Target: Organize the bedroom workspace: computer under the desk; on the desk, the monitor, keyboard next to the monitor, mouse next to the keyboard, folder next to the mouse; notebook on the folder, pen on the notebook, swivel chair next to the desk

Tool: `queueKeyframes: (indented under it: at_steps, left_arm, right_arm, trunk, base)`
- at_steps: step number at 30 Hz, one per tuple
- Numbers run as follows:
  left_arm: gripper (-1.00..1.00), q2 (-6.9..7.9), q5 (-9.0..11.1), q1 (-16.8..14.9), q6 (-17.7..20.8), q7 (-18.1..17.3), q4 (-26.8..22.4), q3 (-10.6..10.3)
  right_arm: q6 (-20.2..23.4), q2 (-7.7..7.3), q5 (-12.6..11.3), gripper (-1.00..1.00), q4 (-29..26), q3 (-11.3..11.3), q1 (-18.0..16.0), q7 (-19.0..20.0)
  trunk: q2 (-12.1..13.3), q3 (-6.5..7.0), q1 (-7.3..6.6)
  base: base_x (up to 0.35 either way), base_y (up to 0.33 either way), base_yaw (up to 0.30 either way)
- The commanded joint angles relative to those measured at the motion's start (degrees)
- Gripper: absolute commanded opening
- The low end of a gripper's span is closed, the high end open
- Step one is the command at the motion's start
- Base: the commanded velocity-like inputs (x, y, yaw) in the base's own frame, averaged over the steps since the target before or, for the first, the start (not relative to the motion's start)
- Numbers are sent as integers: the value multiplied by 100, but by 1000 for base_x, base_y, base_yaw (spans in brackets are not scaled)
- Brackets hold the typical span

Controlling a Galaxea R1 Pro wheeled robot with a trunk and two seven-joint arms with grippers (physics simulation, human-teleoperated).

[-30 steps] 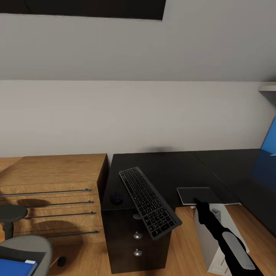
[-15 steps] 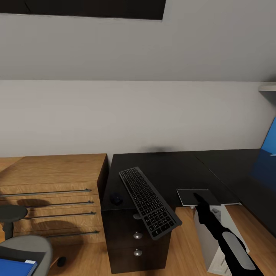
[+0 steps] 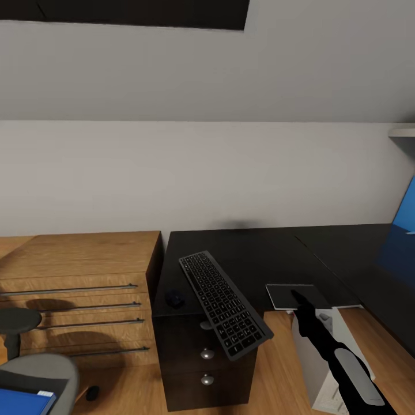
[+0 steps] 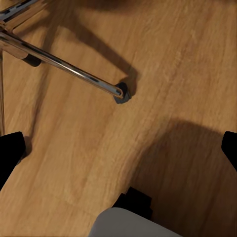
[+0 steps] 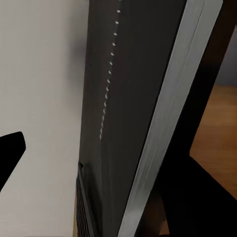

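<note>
1. The glossy black bench (image 3: 253, 253) fills the middle of the head view, with a wood drawer chest (image 3: 75, 276) at its left.
2. The notebook (image 3: 297, 295), a thin grey sheeny rectangle, lies flat at the bench's front edge, its long axis running along that edge.
3. The right gripper (image 3: 298, 298) reaches forward with its dark tip over or at the notebook's near edge — touching or just above cannot be told. The notebook lies straight ahead of it; the right arm is plainly the nearer.
4. In the right wrist view one black fingertip (image 5: 11, 148) shows at the side; whether the gripper is released or clenched cannot be told.
5. The keyboard (image 3: 223, 302), slim and dark with low keys, lies slantwise and overhangs the bench's front edge above the dark drawer unit (image 3: 204, 363).
6. The mouse (image 3: 174, 299), small and rounded, sits just left of the keyboard.
7. The left gripper (image 4: 118, 153) hangs released over the wood floor (image 4: 163, 59) — beside the swivel chair (image 3: 34, 369), on whose seat lies the blue folder (image 3: 23, 400).
8. The light computer (image 3: 328, 369) stands below the bench.
</note>
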Motion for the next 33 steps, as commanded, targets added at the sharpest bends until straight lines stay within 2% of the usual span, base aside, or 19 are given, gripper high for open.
queueKeyframes:
  at_steps: [1,17,23,33]
  left_arm:
    - [100,6,58,-3,-45,27,-10,-31]
    - [100,20,58,-3,-45,27,-10,-31]
    - [100,21,57,-3,-45,27,-9,-31]
    - [100,21,57,-3,-45,27,-10,-31]
  right_arm:
    - [34,2,-32,100,2,-12,-2,7]
    - [26,-7,-40,100,2,-12,-2,18]
    - [26,-7,-40,100,2,-12,-2,18]
    - [24,-7,-40,100,2,-12,-2,18]
  trunk:
    - [-3,-5,0]
    - [-3,-5,0]
    - [-3,-5,0]
    - [-3,-5,0]
  base:
    - [-69,0,0]
    - [-9,0,0]
    - [-180,0,0]
    - [-21,0,0]
